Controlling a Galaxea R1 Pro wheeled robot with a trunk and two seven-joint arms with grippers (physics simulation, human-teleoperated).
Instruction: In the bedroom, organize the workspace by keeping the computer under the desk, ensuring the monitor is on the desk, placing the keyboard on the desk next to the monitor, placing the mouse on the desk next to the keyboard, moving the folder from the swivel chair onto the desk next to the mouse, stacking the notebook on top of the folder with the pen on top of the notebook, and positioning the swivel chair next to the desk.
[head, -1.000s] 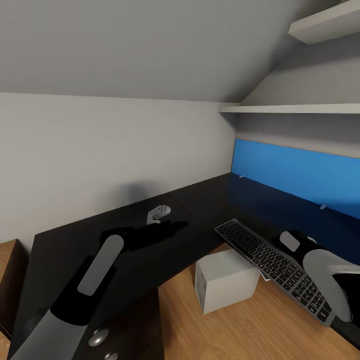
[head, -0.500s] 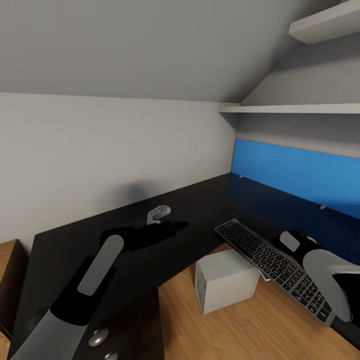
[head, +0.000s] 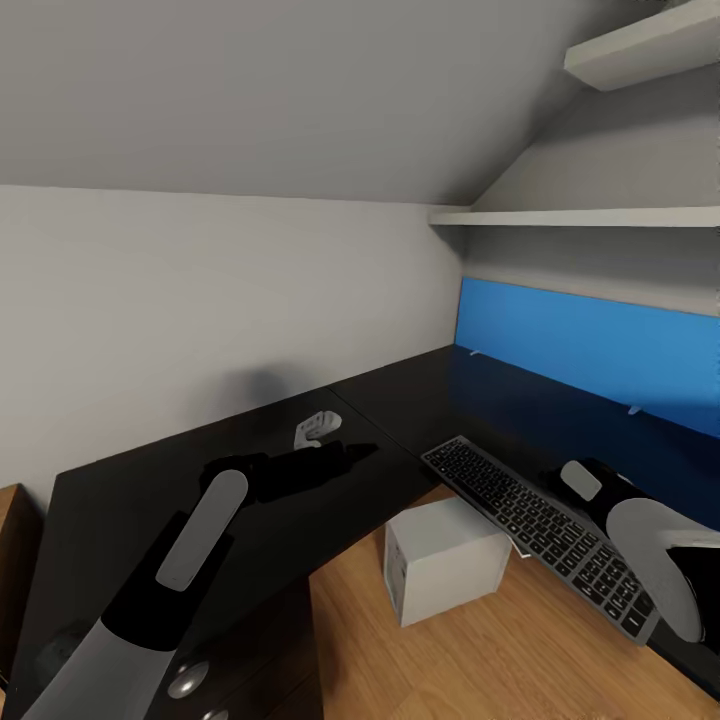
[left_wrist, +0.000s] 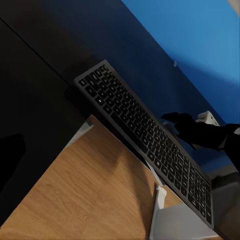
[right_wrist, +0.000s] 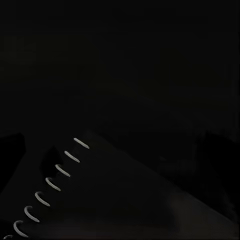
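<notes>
My left gripper hovers over the black L-shaped desk (head: 130, 500) near the wall, open and holding nothing. The grey keyboard (head: 520, 520) (left_wrist: 140, 132) lies slanted on the desk's right wing, overhanging the inner edge. My right gripper (head: 565, 480) hangs open over the keyboard's far side. Below it, in the right wrist view, lies a dark spiral-bound notebook (right_wrist: 140, 200). A white computer case (head: 445, 565) stands on the floor beside the desk.
A long blue panel (head: 590, 345) stands along the back of the right wing. White wall shelves (head: 600, 216) hang above it. A drawer unit with round knobs (head: 190, 678) sits under the left wing. Wooden floor (head: 500, 660) fills the desk's inner corner.
The room in the picture has shifted a little to the left, so the camera has moved. Both arms have moved with it, and the keyboard keeps its place on the desk.
</notes>
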